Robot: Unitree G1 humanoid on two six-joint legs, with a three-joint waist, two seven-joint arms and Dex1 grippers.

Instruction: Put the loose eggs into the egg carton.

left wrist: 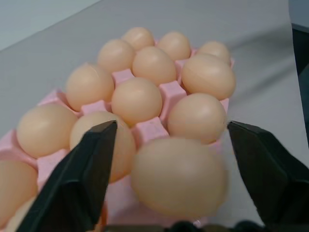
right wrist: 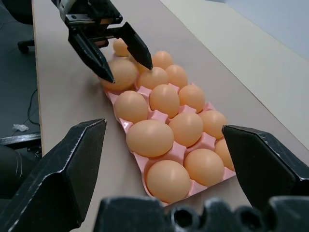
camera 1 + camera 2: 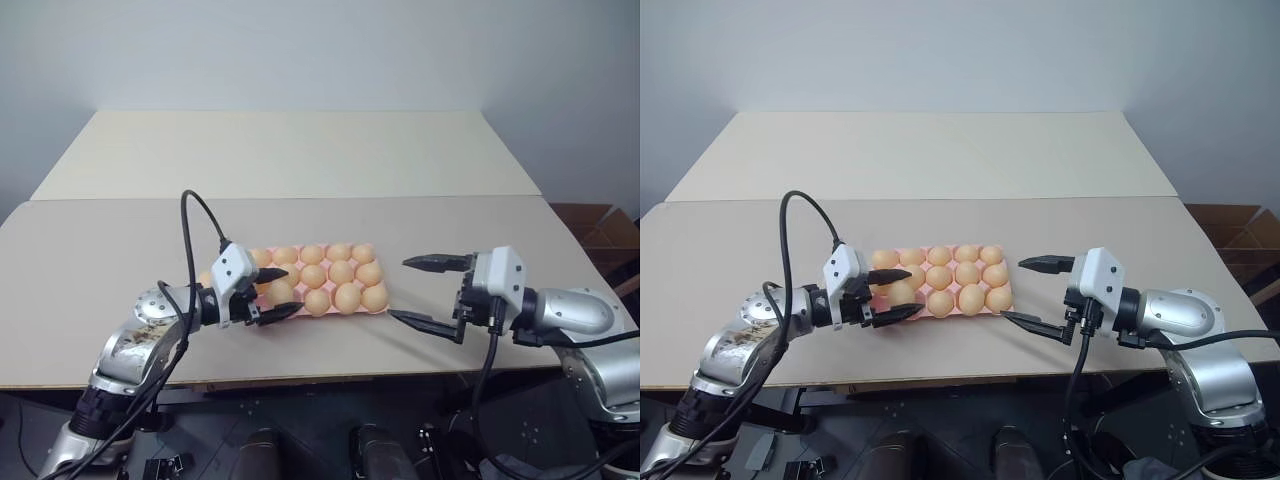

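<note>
The flat pale pink moulded egg carton (image 3: pixel 940 283) is sitting near the front edge of the beige tabletop (image 3: pixel 940 160), approx. mid-width, packed w/ smooth orange-tan oval eggs (image 3: pixel 954 276). L gripper (image 3: pixel 891 295) is hovering at the carton's left end, black fingers spread wide, one egg (image 1: pixel 178 176) lying loose between them, ungrasped. R gripper (image 3: pixel 1028 292) is waiting just off the carton's right end, fingers also spread, empty.

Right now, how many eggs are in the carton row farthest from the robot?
5. One sits in each cup of the egg carton's far row, from the leftmost egg to the rightmost egg. None seems hidden there; the left gripper covers nearer cups.
</note>
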